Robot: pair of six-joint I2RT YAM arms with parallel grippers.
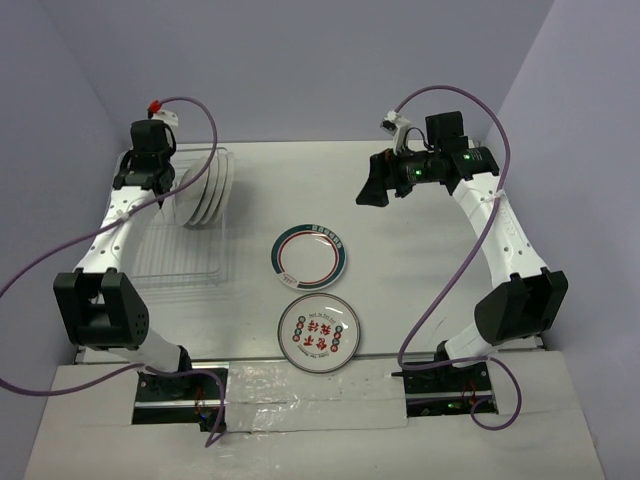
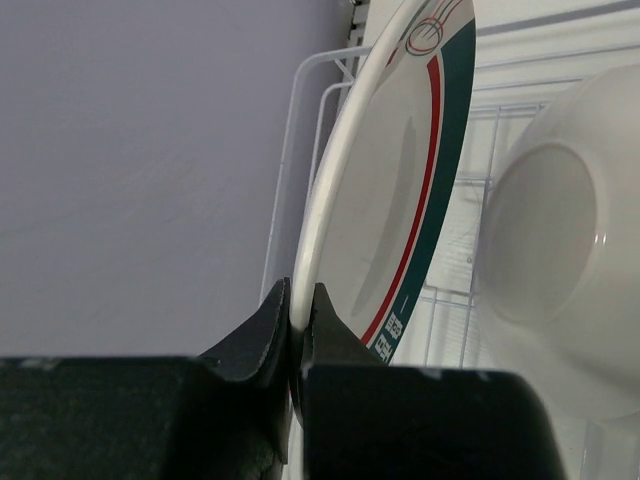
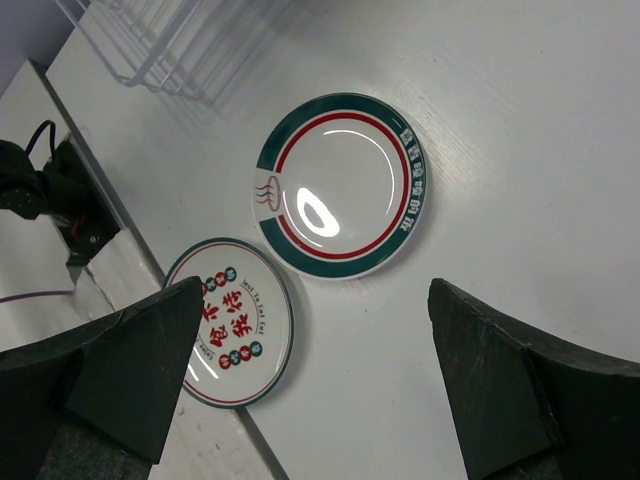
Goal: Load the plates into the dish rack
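Plates not yet loaded lie flat on the desk (image 1: 420, 260) near the arm bases: the red-character plate (image 1: 315, 333) is closest and the green-rimmed plate (image 1: 310, 256) is just behind it, the two near each other but not touching. Further back on the left is the dish rack (image 1: 180, 258), and its near half shows only bare tines. At its far end your left end effector (image 2: 300, 310) is clamped on the rim of the held plate (image 2: 390, 200), which stands on edge. I cannot tell if its lower edge already sits between the tines. Keep it upright, lower it straight, and release only when you judge that the tines carry it. The neighbouring plate (image 2: 545, 250) is just beside its face, so please do not tilt toward that side. The rack's far wire wall is close behind, so there is little room there. Your right end effector (image 3: 316, 295) hangs with its jaws wide apart, holding nothing, above the open middle of the desk, where room is plenty.
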